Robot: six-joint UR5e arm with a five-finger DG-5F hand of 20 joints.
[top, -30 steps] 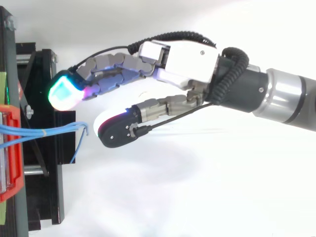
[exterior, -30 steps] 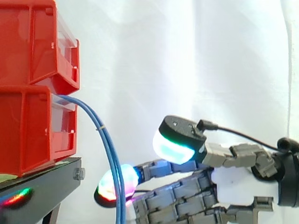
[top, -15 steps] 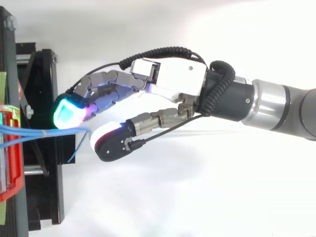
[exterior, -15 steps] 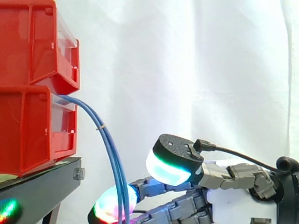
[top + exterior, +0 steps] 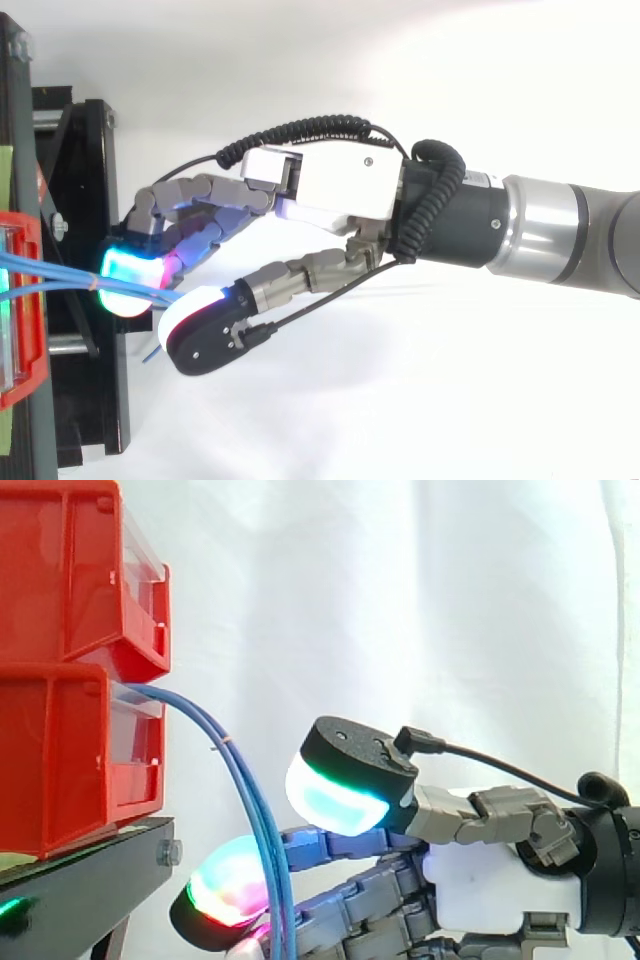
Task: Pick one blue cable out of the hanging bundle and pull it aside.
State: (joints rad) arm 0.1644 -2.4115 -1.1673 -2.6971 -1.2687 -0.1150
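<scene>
Blue cables [image 5: 243, 790] spill from the lower of two red bins [image 5: 70, 770] and hang in a tight bundle past the edge of the black stand [image 5: 95, 875], where we see the robot hand [image 5: 330, 185] reaching in from the right. Its fingers are about half closed and the thumb stands apart from them, so nothing is clamped. The bundle lies against the glowing fingertip pad [image 5: 225, 892], while the thumb pad [image 5: 338, 798] hovers just beside the strands on their other side. We judge the task to be at the point of selection, with the grasp not yet made. The next move calls for the thumb to close onto the fingertip with one strand alone between them. The strands run so close together that we cannot tell them apart at the contact, so catching two is the risk. Room is tight on the bin side, where the top view shows the fingertips near the stand's edge and the bin's front. Away from the bins, before the white curtain [image 5: 430, 600], we see open space for drawing the cable aside.
</scene>
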